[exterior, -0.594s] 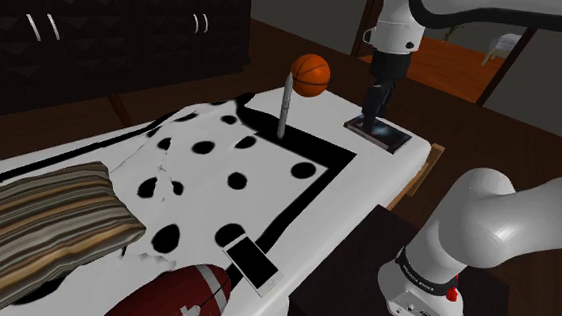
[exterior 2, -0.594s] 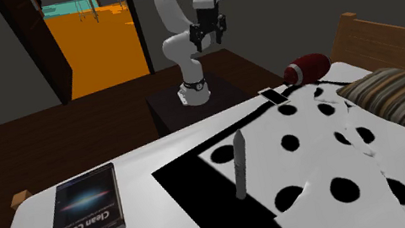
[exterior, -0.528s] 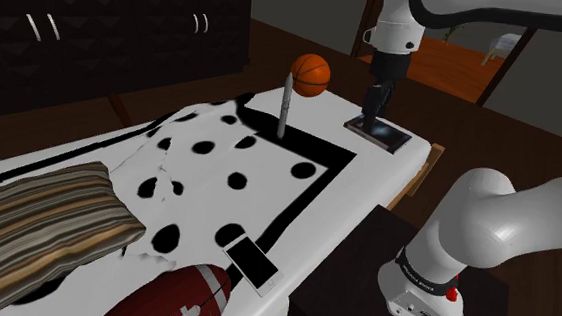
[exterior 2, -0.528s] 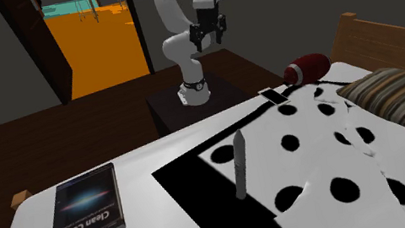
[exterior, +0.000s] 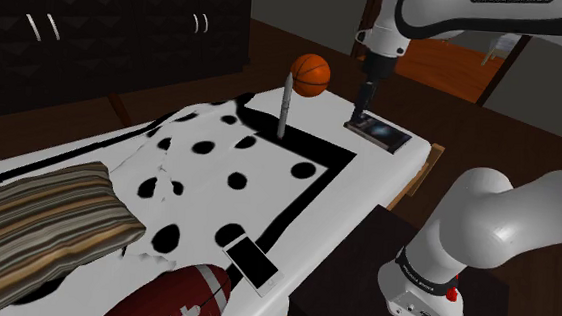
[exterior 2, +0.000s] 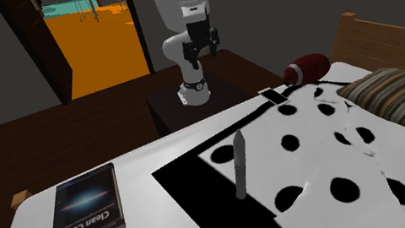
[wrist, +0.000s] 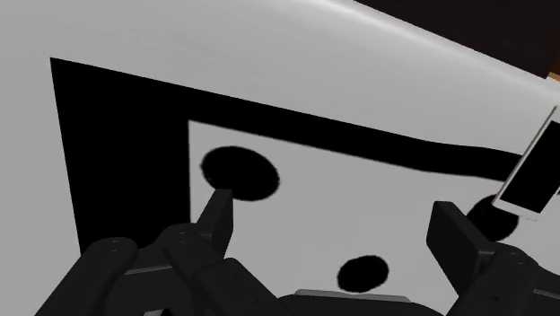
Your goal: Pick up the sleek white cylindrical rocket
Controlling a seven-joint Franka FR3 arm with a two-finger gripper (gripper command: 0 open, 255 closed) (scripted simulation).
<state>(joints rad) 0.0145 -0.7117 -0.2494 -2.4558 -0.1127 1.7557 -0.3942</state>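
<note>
- Nearest in the shoulder view, the football (exterior: 175,296) and the phone (exterior: 253,262) are found in the same spots as half a second back, so nothing on the bed got bumped.
- The gripper (exterior 2: 202,52) has been swung a little toward the second exterior view's left and dropped slightly. It's kept high above the bed. In the wrist view its fingers (wrist: 218,205) are spread wide, with nothing between them and nothing held.
- Farther off, the rocket (exterior: 286,107) is stood upright on the spotted cover (exterior: 269,156), close to its black border. It's untouched and well apart from the gripper.
- Just beyond the rocket the basketball (exterior: 310,74) can be seen, with the book (exterior: 379,134) off to the shoulder view's right.
- So only the first bit of the approach looks done. Most of the reach, and the whole grab, is probably left to do.
</note>
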